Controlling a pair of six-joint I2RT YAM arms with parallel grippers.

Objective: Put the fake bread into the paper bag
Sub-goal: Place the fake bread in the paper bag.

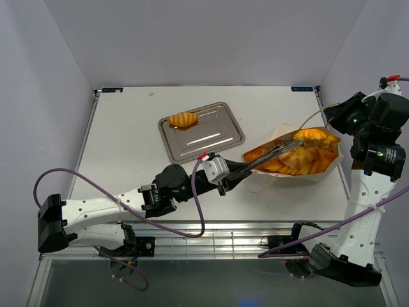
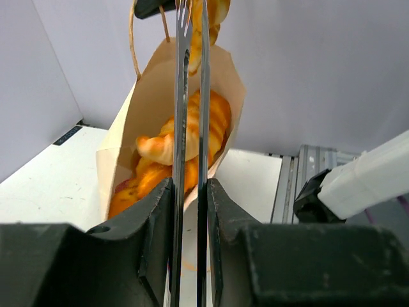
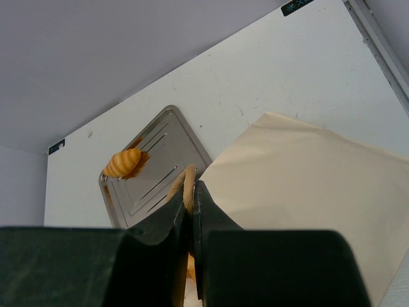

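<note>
The paper bag (image 1: pixel 317 167) lies at the right of the table, its mouth toward the left arm, with several golden pieces of fake bread (image 2: pixel 185 141) inside. My left gripper (image 2: pixel 190 187) is shut on metal tongs (image 1: pixel 275 155), which reach over the bag (image 2: pixel 160 96). The tong tips pinch a golden pastry (image 1: pixel 316 135), seen at the top edge of the left wrist view (image 2: pixel 214 13). My right gripper (image 3: pixel 192 192) is shut on one of the bag's string handles and holds it up. One ridged roll (image 1: pixel 182 119) still lies on the silver tray (image 1: pixel 217 137).
The tray (image 3: pixel 160 173) sits mid-table, left of the bag, with the roll (image 3: pixel 124 163) at its far-left corner. A string handle of the bag (image 1: pixel 259 185) hangs in the air by the left gripper (image 1: pixel 239 171). Purple cables loop near both arm bases.
</note>
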